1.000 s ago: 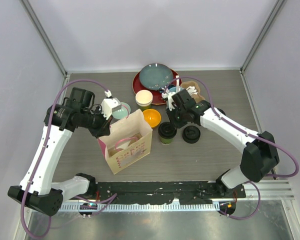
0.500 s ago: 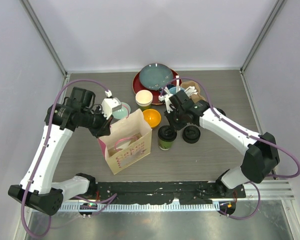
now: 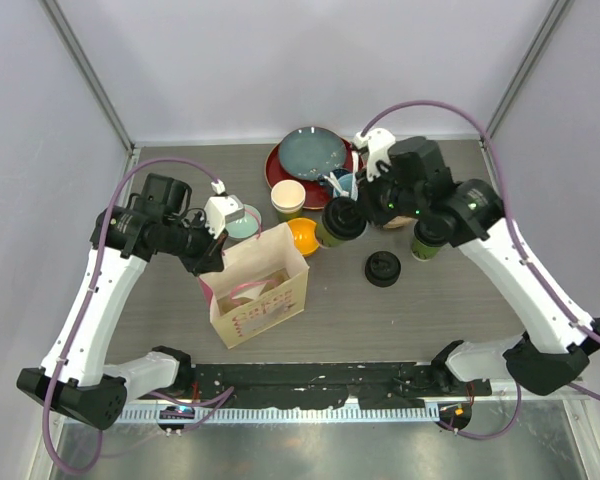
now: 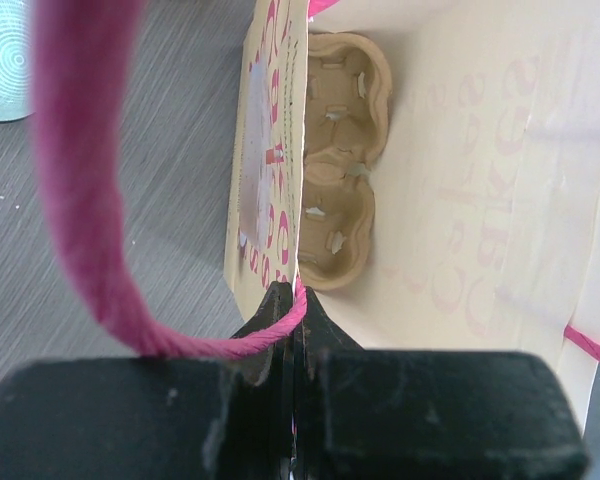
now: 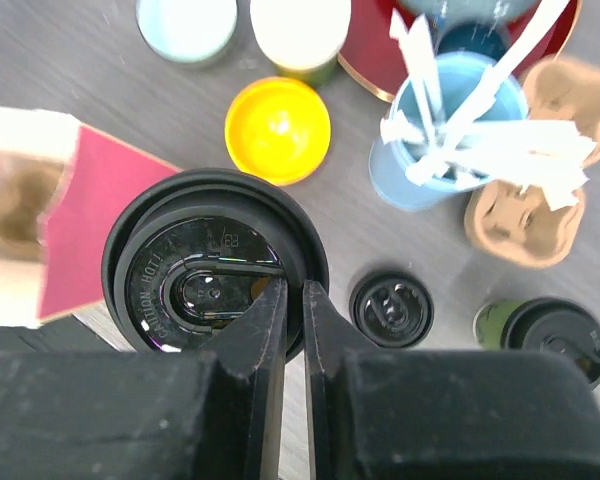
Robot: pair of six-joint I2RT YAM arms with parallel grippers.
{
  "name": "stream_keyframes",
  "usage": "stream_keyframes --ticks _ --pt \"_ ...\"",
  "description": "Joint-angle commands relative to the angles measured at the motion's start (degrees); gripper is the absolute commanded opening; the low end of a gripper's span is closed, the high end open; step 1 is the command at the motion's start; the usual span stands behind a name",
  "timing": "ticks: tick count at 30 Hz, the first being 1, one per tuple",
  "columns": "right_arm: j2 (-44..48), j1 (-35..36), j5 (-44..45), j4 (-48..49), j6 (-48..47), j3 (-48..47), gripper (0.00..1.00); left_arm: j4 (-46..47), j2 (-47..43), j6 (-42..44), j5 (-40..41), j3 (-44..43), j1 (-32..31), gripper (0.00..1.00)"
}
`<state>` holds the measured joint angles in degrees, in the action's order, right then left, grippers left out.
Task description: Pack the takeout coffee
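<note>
My right gripper is shut on the rim of a dark green lidded coffee cup and holds it in the air, right of the paper bag. In the right wrist view the fingertips pinch the black lid at its edge. The second lidded green cup stands on the table at the right and shows in the right wrist view. My left gripper is shut on the bag's rim. A cardboard cup carrier lies inside the bag.
A loose black lid lies right of the bag. An orange bowl, an open cream cup, a teal dish, stacked plates, a light-blue cup of white utensils and a second cardboard carrier stand behind.
My right arm has lifted the lidded cup off the table and swung up and back. The second green cup now shows at the right. The left arm and the bag have not moved.
</note>
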<state>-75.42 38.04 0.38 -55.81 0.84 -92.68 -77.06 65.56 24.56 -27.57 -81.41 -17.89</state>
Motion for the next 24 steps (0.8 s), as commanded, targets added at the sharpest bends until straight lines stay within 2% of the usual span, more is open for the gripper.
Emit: stream_keyframes --ticks 1,7,12,15,24 --pt "2.4 0.3 0.3 -2.5 0.4 -10.7 0.01 -0.9 -0.4 0.0 -2.3 -0.5 -0.1 0.0" --pt "-1.8 3.9 -5.9 -3.4 -0.5 -20.4 0.01 0.0 0.1 -0.6 -3.0 0.0 -0.2 0.0" --pt "-8.5 14.8 -5.4 -7.9 -3.1 -28.2 0.01 0.1 0.3 -0.7 -3.2 -0.5 -0.2 0.0" --pt "-12.8 17.7 -4.8 -10.7 -4.4 -31.7 0.01 -0.1 0.1 -0.7 -3.2 -0.7 -0.3 0.0" --pt "-19.8 18.5 -5.6 -11.9 -9.6 -32.0 0.01 -0.6 0.2 0.1 -4.9 -0.9 -0.3 0.0"
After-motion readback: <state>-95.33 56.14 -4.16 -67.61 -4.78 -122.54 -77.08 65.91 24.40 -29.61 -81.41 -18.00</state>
